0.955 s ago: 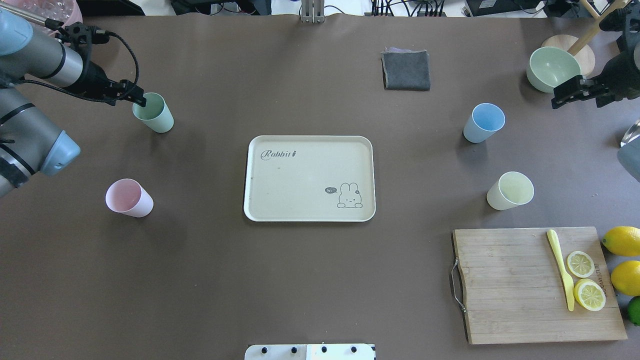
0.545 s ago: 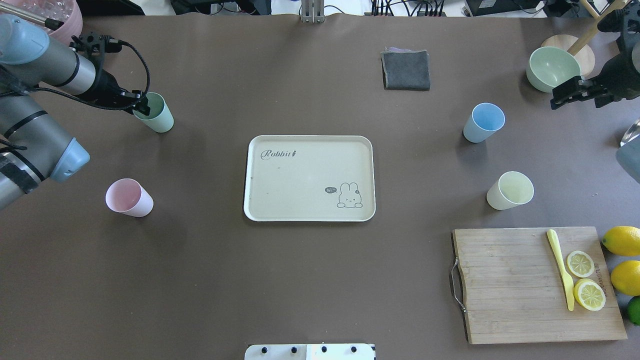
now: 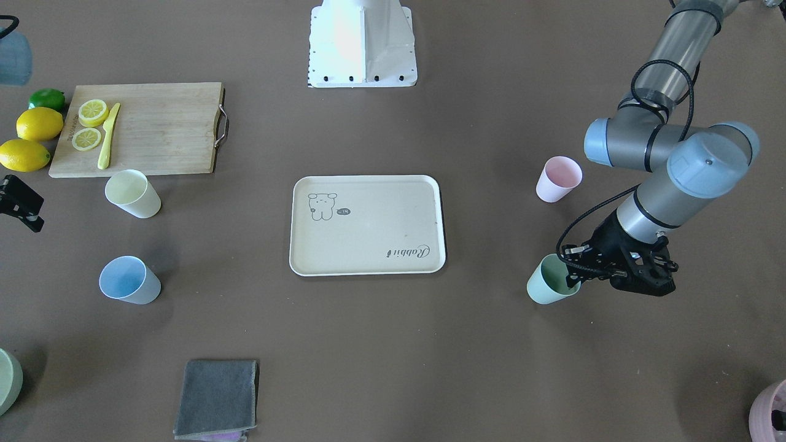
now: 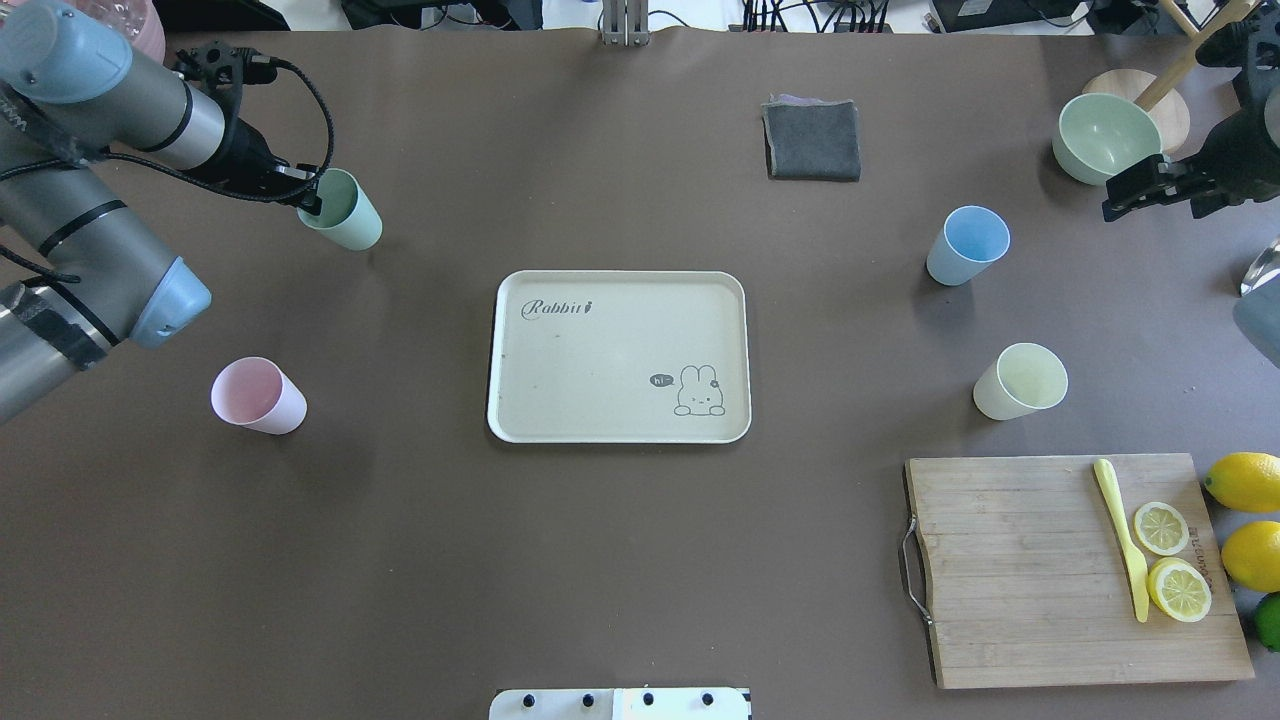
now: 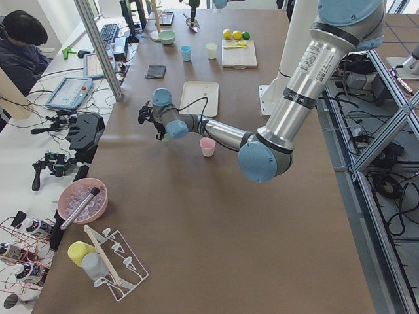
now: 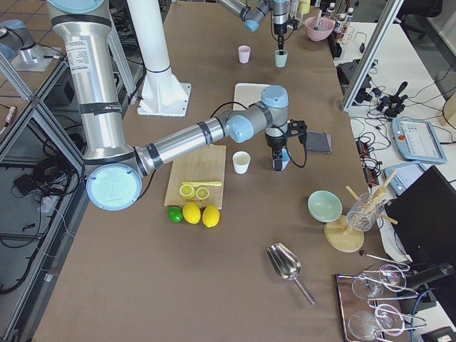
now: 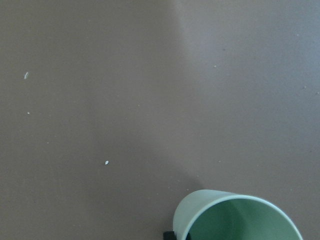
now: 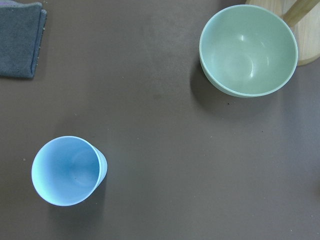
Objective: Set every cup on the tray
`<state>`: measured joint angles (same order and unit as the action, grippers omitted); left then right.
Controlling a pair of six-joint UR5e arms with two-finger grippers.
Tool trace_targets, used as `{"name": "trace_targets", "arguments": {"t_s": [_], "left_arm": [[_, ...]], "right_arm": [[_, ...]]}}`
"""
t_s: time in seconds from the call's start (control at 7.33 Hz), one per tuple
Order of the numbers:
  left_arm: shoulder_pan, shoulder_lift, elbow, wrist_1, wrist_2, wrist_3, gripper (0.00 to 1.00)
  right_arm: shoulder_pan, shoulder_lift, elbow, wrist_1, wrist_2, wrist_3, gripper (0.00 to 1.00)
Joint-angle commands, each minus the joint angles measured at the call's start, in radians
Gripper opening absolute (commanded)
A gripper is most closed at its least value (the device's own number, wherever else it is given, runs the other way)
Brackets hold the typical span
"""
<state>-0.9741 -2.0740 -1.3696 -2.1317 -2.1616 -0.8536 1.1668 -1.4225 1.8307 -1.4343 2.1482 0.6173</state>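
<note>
While my left tool [image 4: 312, 203] pinches the matte mint green cup [image 4: 350, 222] by its rim, the cream rectangular tray [image 4: 600, 360], well apart from it, holds nothing; the pale pink cup [image 4: 258, 395], light blue cup [image 4: 965, 245] and pale yellow cup [image 4: 1020, 380] all wait.

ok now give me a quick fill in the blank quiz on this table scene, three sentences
1. The left gripper holds one cup by its rim; that cup's colour is ____.
2. The number of cups standing on the tray is ____.
3. On the cutting board, beside the yellow knife, lie ____ lemon slices.

Missing words: mint green; zero; two.
</note>
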Motion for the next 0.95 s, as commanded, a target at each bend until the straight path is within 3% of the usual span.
{"name": "trace_targets", "arguments": {"t_s": [0.0,0.14,0.41,0.82], "left_arm": [[0.043,-0.09,-0.075,0.174,0.005,-0.1,0.0],[0.092,-0.128,-0.084,0.2,0.019,-0.18,0.0],[0.225,-0.21,-0.082,0.269,0.149,-0.286,0.0],[0.299,-0.215,-0.074,0.277,0.195,-0.325,0.0]], "right_arm": [[0.001,-0.004,0.001,0.002,0.001,0.004,1.0],[0.001,-0.006,0.001,0.0,0.001,0.004,1.0],[0.001,-0.006,-0.005,0.0,-0.001,0.004,1.0],[-0.001,-0.006,-0.002,0.002,0.002,0.007,1.0]]}}
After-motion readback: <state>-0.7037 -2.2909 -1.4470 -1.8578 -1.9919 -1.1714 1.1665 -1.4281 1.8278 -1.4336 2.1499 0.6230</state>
